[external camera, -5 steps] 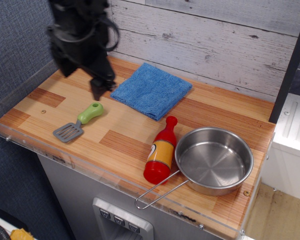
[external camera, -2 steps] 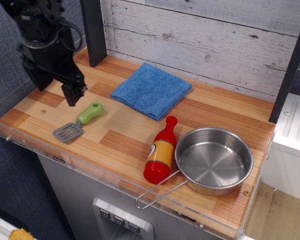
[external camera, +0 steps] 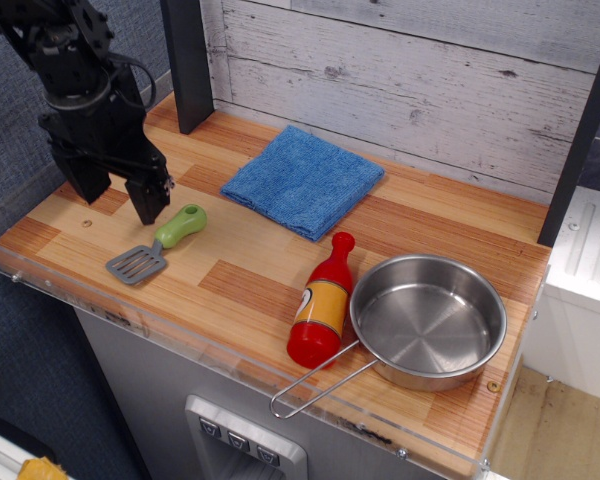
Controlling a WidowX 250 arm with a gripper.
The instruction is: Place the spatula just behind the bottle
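Note:
The spatula [external camera: 158, 243] lies flat near the front left of the wooden counter, its light-green handle pointing back right and its grey slotted blade toward the front edge. The red bottle [external camera: 322, 302] with the yellow-orange label lies on its side beside the steel pan, cap pointing to the back. My black gripper [external camera: 118, 198] hangs just left of and behind the spatula's handle, low over the counter. Its two fingers stand apart and hold nothing.
A folded blue cloth [external camera: 302, 180] lies at the back middle. A steel pan [external camera: 428, 320] with a thin wire handle sits at the front right, touching the bottle. A dark post [external camera: 187, 62] stands at the back left. A clear plastic lip [external camera: 40, 285] runs along the counter's front edge.
My gripper swung from beside the cloth's left side to the left, then came down a little and closer to the spatula's handle. The spatula, bottle and pan have not moved.

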